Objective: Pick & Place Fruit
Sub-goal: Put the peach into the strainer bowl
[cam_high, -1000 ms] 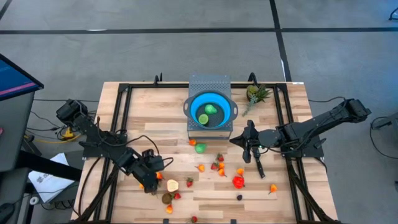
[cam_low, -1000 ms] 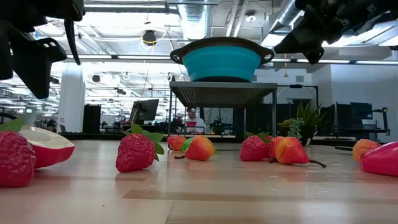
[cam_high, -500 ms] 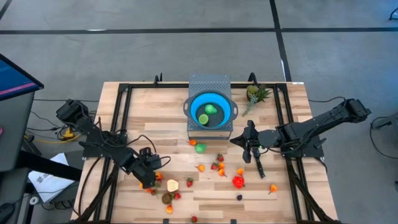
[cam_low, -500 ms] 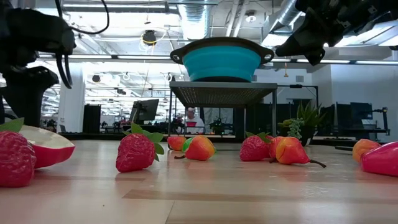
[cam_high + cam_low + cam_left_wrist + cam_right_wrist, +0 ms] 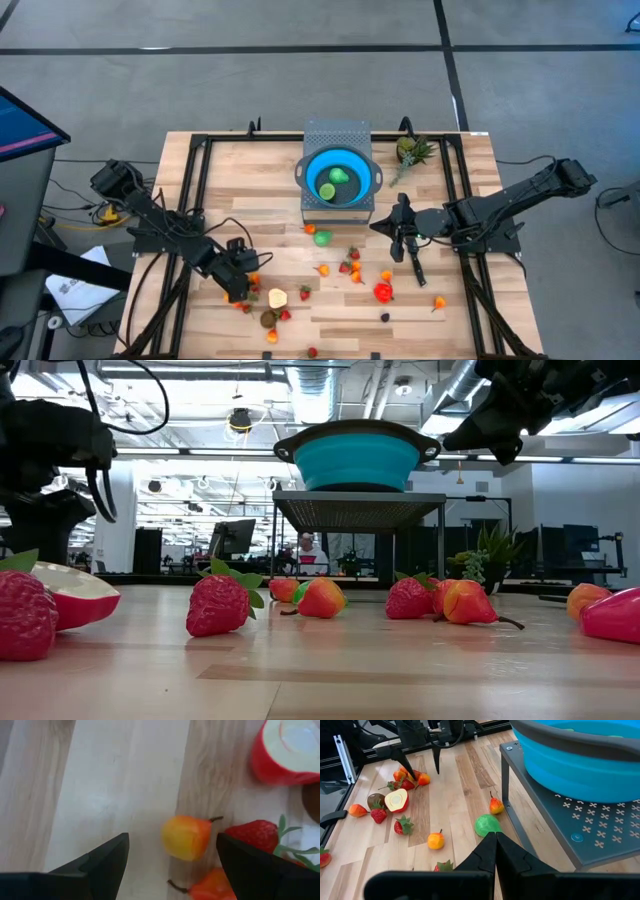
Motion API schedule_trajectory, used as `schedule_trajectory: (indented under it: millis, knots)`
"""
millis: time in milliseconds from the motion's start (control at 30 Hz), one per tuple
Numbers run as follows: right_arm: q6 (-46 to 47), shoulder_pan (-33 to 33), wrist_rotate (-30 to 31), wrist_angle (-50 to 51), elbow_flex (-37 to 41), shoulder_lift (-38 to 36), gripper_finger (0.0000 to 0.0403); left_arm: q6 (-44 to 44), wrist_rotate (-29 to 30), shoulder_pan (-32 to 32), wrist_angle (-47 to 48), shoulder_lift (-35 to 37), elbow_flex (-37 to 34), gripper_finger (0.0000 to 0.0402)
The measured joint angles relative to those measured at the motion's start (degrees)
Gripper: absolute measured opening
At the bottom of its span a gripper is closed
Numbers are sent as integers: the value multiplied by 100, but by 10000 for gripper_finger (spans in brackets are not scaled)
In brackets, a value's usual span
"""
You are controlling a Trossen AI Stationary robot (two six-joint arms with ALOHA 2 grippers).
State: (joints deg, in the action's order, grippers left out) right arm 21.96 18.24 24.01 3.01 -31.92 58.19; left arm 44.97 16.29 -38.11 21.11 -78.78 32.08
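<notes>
No readable txt, labels, brands or nos. anywhere in the views (white paper sheet on the floor by the table's left edge has dark marks, too small to read).

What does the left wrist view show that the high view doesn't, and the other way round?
Only the left wrist view shows the open left gripper straddling a yellow-orange pear, with a strawberry and the red apple half close by.

Only the high view shows the blue bowl on its grey stand, holding two green fruits, the potted plant, and the right gripper, shut, waiting mid-table.

Both show the left gripper over the fruit cluster near the table's front left.
</notes>
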Motion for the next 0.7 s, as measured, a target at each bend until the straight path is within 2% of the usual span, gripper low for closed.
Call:
schedule_trajectory:
  millis: [200, 700]
  knots:
    - [0, 0, 0, -2, 0, 0, 0, -15, 132, 0, -250, -2, -157, 283]
    - [0, 0, 2, -2, 0, 0, 0, -15, 131, 0, -446, -2, -197, 219]
